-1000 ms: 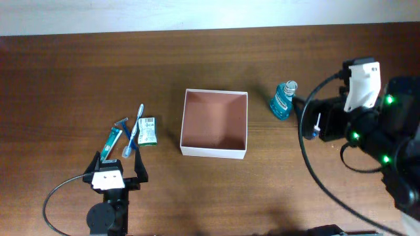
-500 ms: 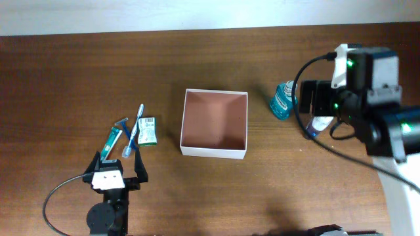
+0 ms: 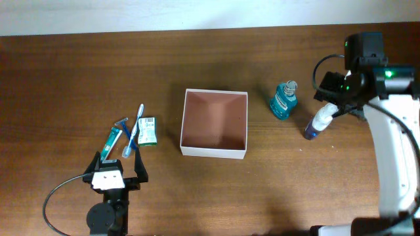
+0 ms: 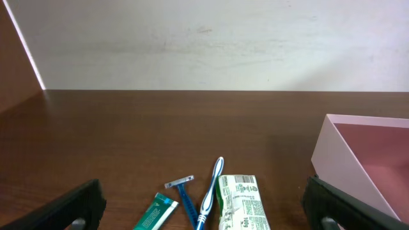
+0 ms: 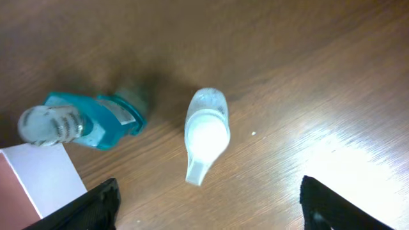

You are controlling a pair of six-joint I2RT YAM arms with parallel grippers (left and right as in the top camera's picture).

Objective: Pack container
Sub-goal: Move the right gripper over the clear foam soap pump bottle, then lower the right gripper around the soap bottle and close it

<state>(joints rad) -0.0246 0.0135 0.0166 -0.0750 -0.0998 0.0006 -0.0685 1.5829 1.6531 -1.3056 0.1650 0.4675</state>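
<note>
Box (image 3: pixel 214 152) sits mid-table, open top up. At its 9 o'clock is the little pile: toothpaste (image 3: pixel 113 139), razor (image 3: pixel 123 123), toothbrush (image 3: pixel 134 130) and a green-and-white packet (image 3: pixel 148 130). They all lie flat and crowded together, with the brush between tube and packet. My left gripper (image 3: pixel 119 165) is at the pile's 6 o'clock, jaws spread wide and touching nothing. In its wrist cam the box's near corner pokes in at 3 o'clock.

Other side: the mouthwash (image 3: pixel 283 100) stands at the box's 2 o'clock, near it but apart. The spray bottle (image 3: pixel 317 123) stands upright at the mouthwash's 4 o'clock with a gap between them. My right gripper (image 5: pixel 208 198) hangs over the spray bottle with its fingers spread. In the wrist cam the bottle lines up with the gap and touches neither finger. The mouthwash is what crowds things on that side.

Room: there's bare table (image 3: pixel 79 72) from 10 to 12 o'clock, right up to the far edge, plus a wide strip at the box's 6 o'clock.

Versus a second ago, the right wrist has turned and come down toward the table. The spray bottle was mostly hidden under it then and is in plain view now. The pile, the box and the left gripper haven't budged.
</note>
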